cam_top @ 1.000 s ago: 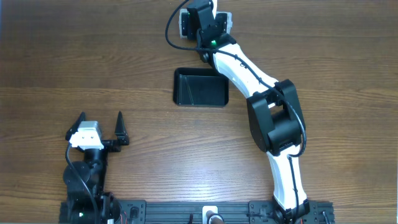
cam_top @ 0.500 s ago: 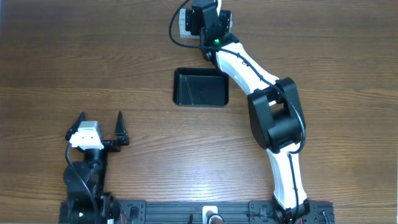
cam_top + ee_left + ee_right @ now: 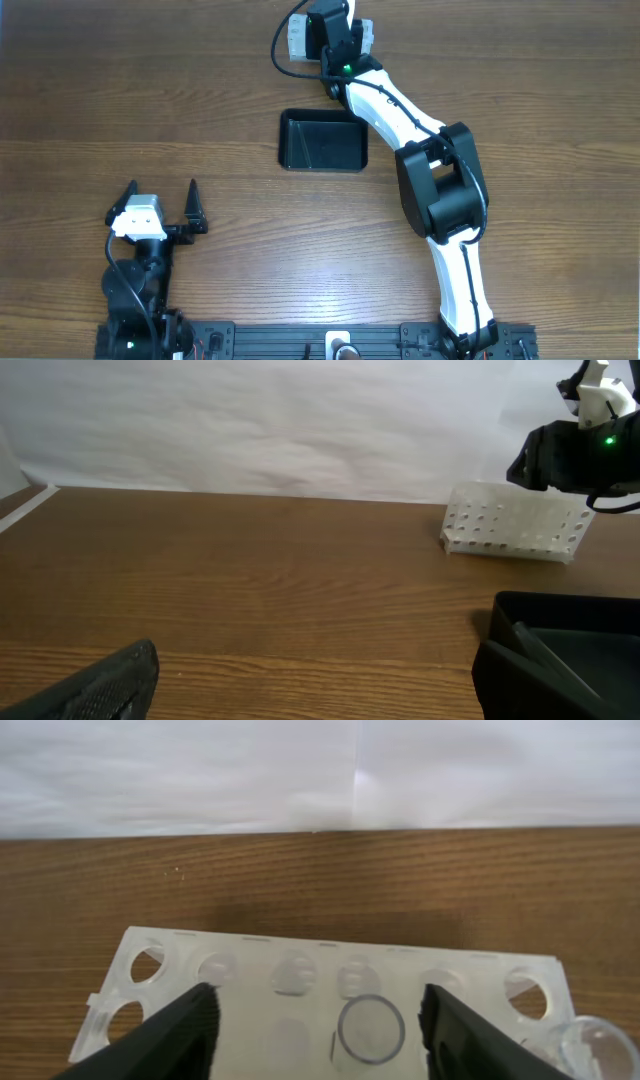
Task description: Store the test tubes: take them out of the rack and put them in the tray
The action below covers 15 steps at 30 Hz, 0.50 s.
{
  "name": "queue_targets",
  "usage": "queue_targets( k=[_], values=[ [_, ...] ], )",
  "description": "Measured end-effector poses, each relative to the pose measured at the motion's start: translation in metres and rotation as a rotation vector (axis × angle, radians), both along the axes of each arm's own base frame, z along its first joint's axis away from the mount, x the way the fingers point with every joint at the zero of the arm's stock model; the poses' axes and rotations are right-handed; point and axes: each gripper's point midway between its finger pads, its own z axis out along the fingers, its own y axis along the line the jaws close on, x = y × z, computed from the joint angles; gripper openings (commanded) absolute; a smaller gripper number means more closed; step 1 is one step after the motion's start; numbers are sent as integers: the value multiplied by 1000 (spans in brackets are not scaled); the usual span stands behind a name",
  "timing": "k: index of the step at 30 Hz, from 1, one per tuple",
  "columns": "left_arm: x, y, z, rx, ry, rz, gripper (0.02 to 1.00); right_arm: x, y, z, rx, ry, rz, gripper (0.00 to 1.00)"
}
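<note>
A white test tube rack (image 3: 330, 990) stands at the table's far edge, also visible as the rack (image 3: 515, 520) in the left wrist view. My right gripper (image 3: 318, 1020) hovers just above it, closing, with a clear tube (image 3: 370, 1028) standing in the rack between its fingers. A second tube (image 3: 585, 1045) stands at the rack's end. From above, the right gripper (image 3: 326, 28) covers most of the rack (image 3: 296, 34). The black tray (image 3: 322, 141) lies nearer, with nothing visible in it. My left gripper (image 3: 160, 200) rests open near its base, far from both.
A white backdrop rises behind the table's far edge, right behind the rack. The right arm (image 3: 400, 110) stretches diagonally past the tray's right side. Bare wooden tabletop (image 3: 120, 90) lies to the left and between the tray and the left gripper.
The right gripper has edged slightly farther over the rack. The left arm has not moved.
</note>
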Motion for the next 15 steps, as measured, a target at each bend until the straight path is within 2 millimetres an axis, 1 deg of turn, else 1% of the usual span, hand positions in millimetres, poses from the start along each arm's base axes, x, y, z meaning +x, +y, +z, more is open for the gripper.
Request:
queue_targets(
  k=[7,13,15],
  values=[
    [0,0,0,0,0,0,998,-1,-1,-2,-4,7,-1,485],
    [0,0,0,0,0,0,1000,-3,-4,-5,-20,20,-15,467],
    [0,0,0,0,0,0,1000,-3,-5,-5,-23,23,-16,435]
  ],
)
